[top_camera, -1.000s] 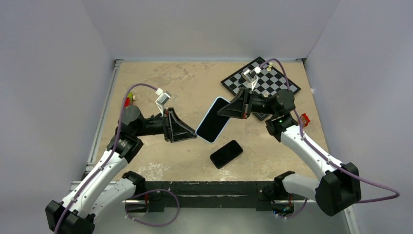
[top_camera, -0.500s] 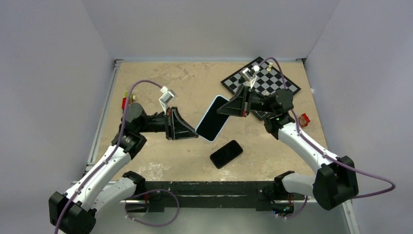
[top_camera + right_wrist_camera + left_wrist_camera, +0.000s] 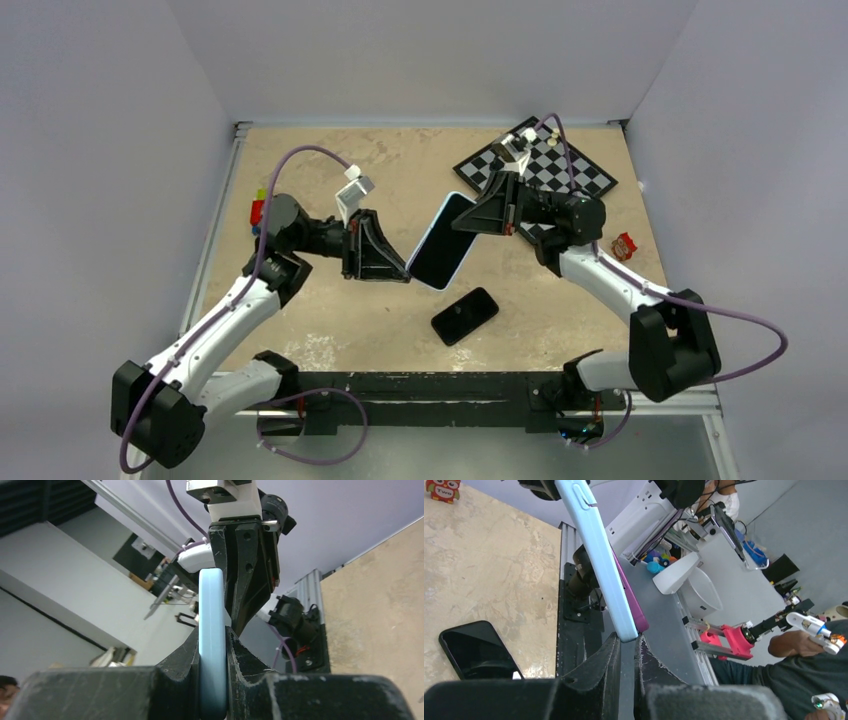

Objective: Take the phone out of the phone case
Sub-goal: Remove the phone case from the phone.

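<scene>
Phone case held aloft; black phone, chessboard nearby.

Black phone on table near case

The phone case hangs over the middle of the table, with the left gripper at its near end and the right gripper at its far end. A phone lies on the table in front of it, and a chessboard sits at the far right.
</scene>
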`<action>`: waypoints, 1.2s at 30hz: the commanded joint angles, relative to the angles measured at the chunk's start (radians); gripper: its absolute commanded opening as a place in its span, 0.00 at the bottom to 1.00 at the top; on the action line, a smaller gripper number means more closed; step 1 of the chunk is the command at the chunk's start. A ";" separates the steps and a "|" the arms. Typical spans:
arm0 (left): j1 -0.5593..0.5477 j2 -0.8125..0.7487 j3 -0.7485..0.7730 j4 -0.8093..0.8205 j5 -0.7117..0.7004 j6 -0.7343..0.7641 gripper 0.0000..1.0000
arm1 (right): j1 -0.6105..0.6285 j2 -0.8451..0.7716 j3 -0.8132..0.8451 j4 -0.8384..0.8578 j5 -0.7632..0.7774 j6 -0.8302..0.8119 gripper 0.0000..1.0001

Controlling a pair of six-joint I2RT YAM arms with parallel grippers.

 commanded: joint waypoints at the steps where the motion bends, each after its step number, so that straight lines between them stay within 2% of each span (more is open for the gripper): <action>1: 0.003 0.090 0.091 -0.123 -0.104 0.197 0.00 | 0.031 0.040 0.068 0.459 0.105 0.399 0.00; 3: 0.003 0.111 0.114 -0.201 -0.150 0.252 0.00 | 0.033 0.048 0.082 0.458 0.115 0.410 0.00; 7: 0.001 0.137 0.183 -0.444 -0.329 0.361 0.00 | 0.030 0.052 0.087 0.457 0.148 0.412 0.00; 10: -0.003 0.141 0.218 -0.611 -0.485 0.379 0.00 | 0.030 0.052 0.083 0.457 0.207 0.381 0.00; 11: -0.004 0.134 0.216 -0.622 -0.516 0.360 0.00 | 0.031 0.048 0.084 0.442 0.217 0.349 0.00; 15: -0.023 0.027 0.087 -0.447 -0.588 0.173 0.00 | 0.033 -0.016 0.054 0.208 0.260 0.122 0.00; 16: -0.026 0.002 0.060 -0.413 -0.604 0.105 0.03 | 0.033 -0.032 0.046 0.166 0.273 0.081 0.00; 17: -0.031 -0.020 0.036 -0.378 -0.616 0.053 0.14 | 0.033 -0.048 0.041 0.119 0.280 0.037 0.00; 19: -0.048 -0.055 -0.012 -0.314 -0.638 -0.041 0.29 | 0.034 -0.088 0.028 0.016 0.301 -0.044 0.00; 21: -0.076 -0.068 -0.065 -0.240 -0.655 -0.117 0.36 | 0.039 -0.118 0.016 -0.058 0.338 -0.098 0.00; 30: -0.146 -0.040 -0.098 -0.183 -0.753 -0.220 0.46 | 0.096 -0.159 -0.009 -0.105 0.481 -0.168 0.00; 36: -0.158 -0.045 -0.122 -0.155 -0.846 -0.225 0.41 | 0.140 -0.161 -0.009 -0.124 0.523 -0.192 0.00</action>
